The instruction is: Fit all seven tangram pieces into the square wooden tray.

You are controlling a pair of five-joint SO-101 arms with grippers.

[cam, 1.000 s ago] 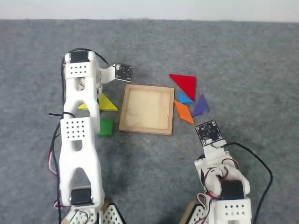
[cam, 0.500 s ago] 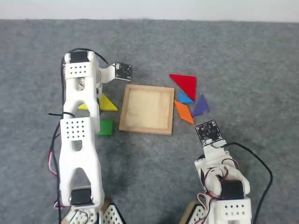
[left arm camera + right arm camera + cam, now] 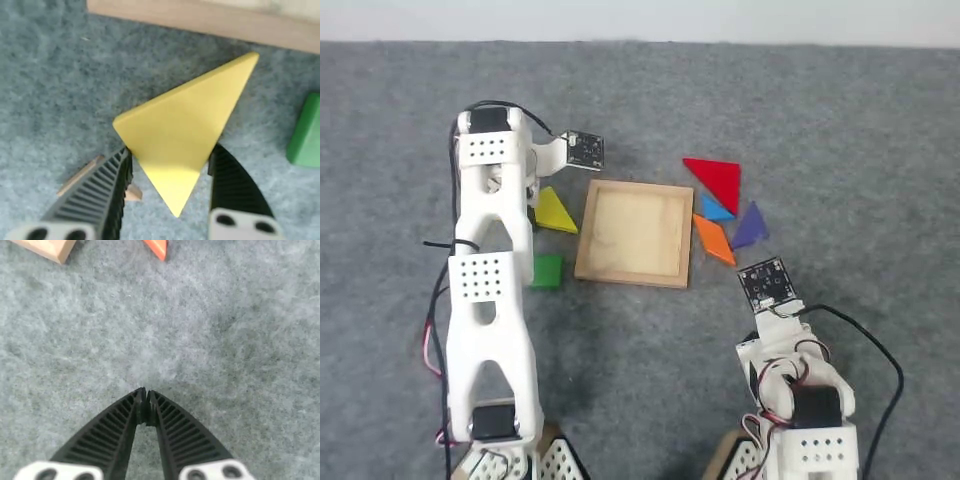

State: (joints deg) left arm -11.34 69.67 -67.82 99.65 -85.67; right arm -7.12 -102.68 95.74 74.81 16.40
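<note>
Left pincer (image 3: 170,152) closing around the flat yellow triangle piece (image 3: 185,120) | triangle sits just beside the square wooden tray (image 3: 586,232) | right pincer (image 3: 146,395) closed tight, holding nothing, over grey carpet (image 3: 225,340) near the orange slanted piece (image 3: 157,246)

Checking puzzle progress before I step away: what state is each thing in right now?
Tray: empty.
Left gripper: part open, closing around yellow triangle.
Yellow triangle: not yet held, outside tray.
Right gripper: shut, empty.
Green piece: loose, outside tray.
Red triangle: loose, outside tray.
Blue triangle: loose, outside tray.
Purple triangle: loose, outside tray.
Orange piece: loose, outside tray.
</note>
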